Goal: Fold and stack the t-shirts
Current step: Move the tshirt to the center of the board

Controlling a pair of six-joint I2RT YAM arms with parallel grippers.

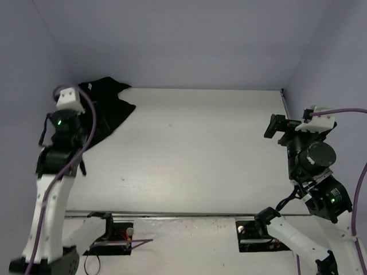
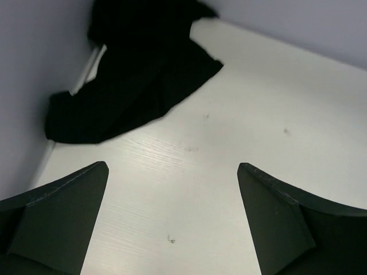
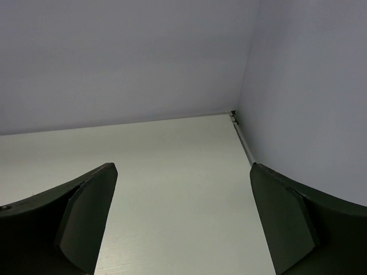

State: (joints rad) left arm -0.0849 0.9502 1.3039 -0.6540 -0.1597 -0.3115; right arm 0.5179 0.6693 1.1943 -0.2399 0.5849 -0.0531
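Observation:
One black t-shirt (image 1: 109,106) lies crumpled in the table's far left corner, against the walls. It also shows in the left wrist view (image 2: 137,86), with no logo in sight. My left gripper (image 2: 172,167) is open and empty. It hovers over bare table just short of the shirt and points at it. My right gripper (image 3: 183,167) is open and empty, far from the shirt at the right side of the table (image 1: 278,126), facing the far right corner.
The white table (image 1: 200,143) is closed in by pale walls at the left, back and right. Both arm bases and their black mounts (image 1: 109,238) sit at the near edge. A purple cable runs along each arm.

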